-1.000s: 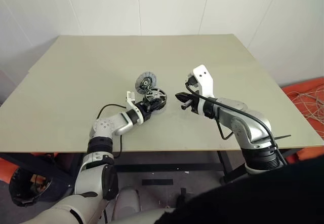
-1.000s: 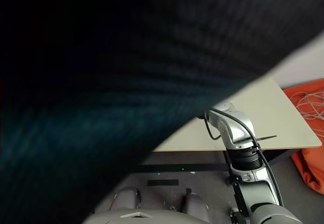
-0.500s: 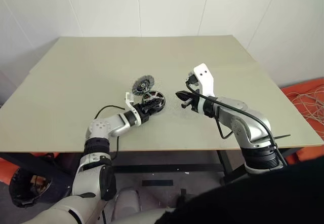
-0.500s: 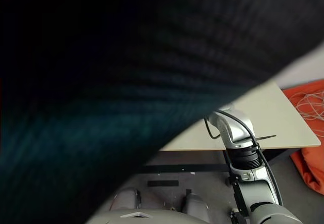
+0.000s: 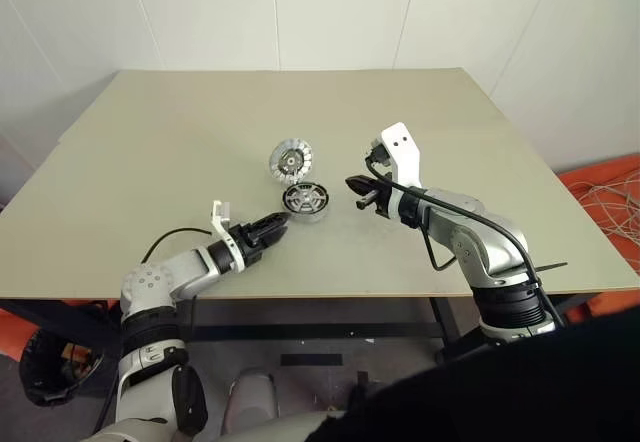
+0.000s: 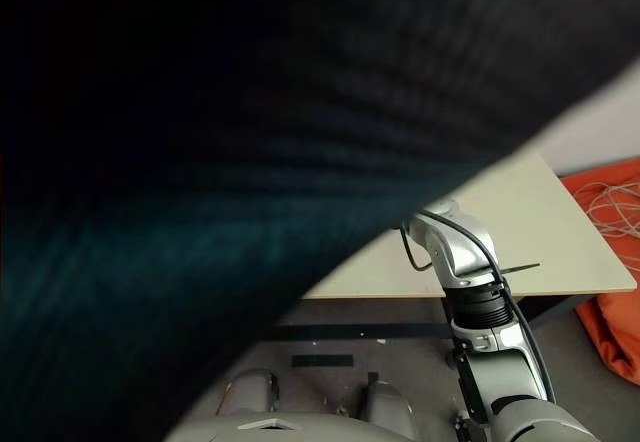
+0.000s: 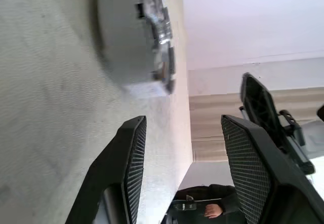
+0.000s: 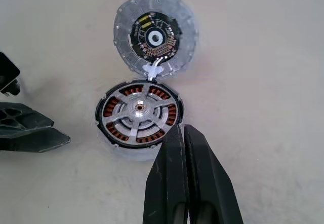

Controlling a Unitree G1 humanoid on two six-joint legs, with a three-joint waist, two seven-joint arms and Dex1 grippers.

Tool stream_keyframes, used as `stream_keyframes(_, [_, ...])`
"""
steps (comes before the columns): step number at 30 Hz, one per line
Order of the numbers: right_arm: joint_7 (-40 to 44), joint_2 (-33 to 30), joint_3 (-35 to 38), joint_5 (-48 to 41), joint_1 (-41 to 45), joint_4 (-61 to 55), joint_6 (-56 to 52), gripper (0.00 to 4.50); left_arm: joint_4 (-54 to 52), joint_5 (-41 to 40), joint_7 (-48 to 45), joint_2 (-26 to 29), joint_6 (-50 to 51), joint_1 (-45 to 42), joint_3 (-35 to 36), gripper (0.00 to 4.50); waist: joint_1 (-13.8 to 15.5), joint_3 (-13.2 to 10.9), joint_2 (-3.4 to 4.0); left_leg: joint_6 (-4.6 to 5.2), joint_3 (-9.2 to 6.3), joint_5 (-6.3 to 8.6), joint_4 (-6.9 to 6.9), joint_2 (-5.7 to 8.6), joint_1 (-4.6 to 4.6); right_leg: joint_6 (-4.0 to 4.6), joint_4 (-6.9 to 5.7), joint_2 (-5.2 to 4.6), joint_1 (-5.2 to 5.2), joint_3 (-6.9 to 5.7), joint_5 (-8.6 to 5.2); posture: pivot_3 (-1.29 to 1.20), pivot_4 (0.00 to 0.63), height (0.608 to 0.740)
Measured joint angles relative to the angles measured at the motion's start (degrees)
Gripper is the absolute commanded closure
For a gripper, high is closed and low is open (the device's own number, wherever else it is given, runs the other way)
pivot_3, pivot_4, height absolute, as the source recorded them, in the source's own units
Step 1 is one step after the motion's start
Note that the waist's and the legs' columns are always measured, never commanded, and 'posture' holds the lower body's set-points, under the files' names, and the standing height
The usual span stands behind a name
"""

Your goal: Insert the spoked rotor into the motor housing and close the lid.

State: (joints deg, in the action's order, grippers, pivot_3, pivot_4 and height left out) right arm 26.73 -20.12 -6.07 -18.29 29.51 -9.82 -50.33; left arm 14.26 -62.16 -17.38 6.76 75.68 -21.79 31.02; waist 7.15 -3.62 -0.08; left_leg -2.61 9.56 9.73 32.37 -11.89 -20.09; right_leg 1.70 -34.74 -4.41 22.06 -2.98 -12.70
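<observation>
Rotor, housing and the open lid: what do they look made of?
Rotor: likely bare metal, bright silvery spokes and hub with a shine.
Housing: silver rim looks metal; the orange-brown blocks between the spokes look like copper windings.
Lid: translucent greyish rim, probably plastic; inside, a dark disc with small parts, seemingly a circuit board.

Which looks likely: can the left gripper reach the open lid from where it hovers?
Probably yes: the left gripper stands open and empty, but the motor housing lies between it and the lid.
</observation>
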Motion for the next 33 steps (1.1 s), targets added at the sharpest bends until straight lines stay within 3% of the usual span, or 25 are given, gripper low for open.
stream_keyframes(5, [0.48,0.86,-0.97,0.66,0.16,1.11,2.42,4.5,-4.98,2.82,-2.11,1.78,-5.27,2.08,-4.05,1.99,-0.12,0.0,0.0,0.0,0.0,0.0,-0.05,-0.03,0.01,-0.01,0.02,0.02,0.04,0.0,-0.01,0.0,0.0,0.74])
stream_keyframes(16, [-0.08,9.9,-5.47,5.22,2.63,13.38,11.84,4.5,-8.04,17.0,-9.82,7.47,-25.23,1.4,-14.41,1.99,-0.26,0.0,0.0,-0.02,0.01,-0.01,-0.06,-0.02,-0.08,0.0,0.02,0.03,0.11,0.01,0.0,0.0,0.0,0.74])
stream_keyframes(25, [-1.75,16.85,-5.94,8.67,4.49,28.21,18.03,4.5,-7.96,19.76,-11.21,7.99,-28.52,1.72,-16.03,1.99,-1.11,0.0,0.0,-0.1,0.01,-0.06,-0.04,-0.02,-0.12,0.22,-0.01,0.03,0.13,0.01,0.12,0.0,0.0,0.74])
stream_keyframes(33, [-1.95,16.33,-5.38,9.51,4.65,29.74,19.99,4.5,-7.95,19.82,-11.26,7.98,-28.87,1.81,-16.03,1.99,-1.65,0.0,0.0,-0.03,0.0,-0.01,-0.03,-0.03,-0.01,0.02,-0.03,0.03,0.05,0.01,0.01,0.0,0.0,0.74])
